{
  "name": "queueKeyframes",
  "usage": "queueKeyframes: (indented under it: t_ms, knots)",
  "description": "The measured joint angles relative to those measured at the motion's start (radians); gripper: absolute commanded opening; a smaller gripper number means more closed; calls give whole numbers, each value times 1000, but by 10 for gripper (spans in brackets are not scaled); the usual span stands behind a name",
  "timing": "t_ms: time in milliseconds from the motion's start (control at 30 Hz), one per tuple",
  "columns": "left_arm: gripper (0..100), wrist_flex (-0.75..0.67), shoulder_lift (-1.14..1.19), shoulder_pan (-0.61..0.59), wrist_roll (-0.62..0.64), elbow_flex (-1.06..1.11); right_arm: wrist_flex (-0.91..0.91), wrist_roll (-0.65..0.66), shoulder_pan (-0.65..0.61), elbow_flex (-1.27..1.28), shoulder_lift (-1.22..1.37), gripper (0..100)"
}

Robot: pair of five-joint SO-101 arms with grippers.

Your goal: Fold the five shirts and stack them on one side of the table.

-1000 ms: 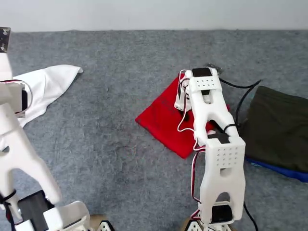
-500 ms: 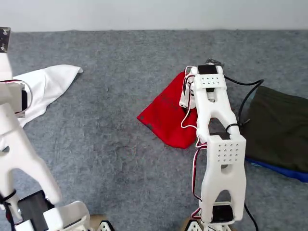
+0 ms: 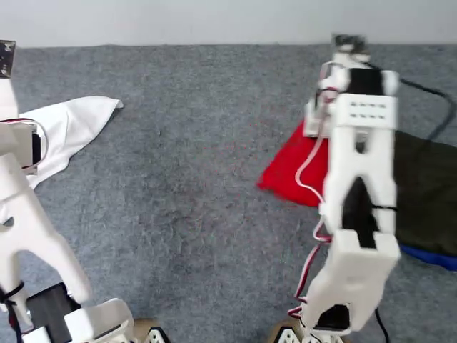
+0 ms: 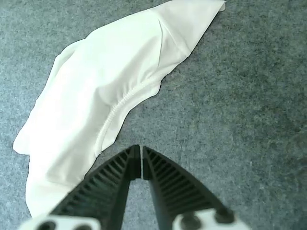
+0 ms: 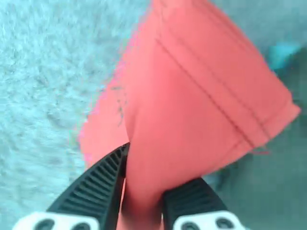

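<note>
High view: fixed above the near edge of the table, looking steeply down across it. Left wrist view: riding behind the left gripper, pointed down, close on the white shirt, same one at the high view's left edge. Right wrist view: even closer, nearly against the red shirt, shared with the high view's right side.

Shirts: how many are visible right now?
4. A white shirt lies far left; a red shirt is clamped in the right gripper; a dark shirt lies far right over a blue shirt. A fifth may be hidden.
</note>
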Motion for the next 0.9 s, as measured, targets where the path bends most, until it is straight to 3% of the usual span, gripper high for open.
queueKeyframes:
  t_ms: [333,800,900]
  knots:
    - [13,0,0,0,0,0,2,339,278,0,-150,9]
    - [13,0,0,0,0,0,2,594,520,0,-21,13]
    - [13,0,0,0,0,0,0,667,545,0,21,74]
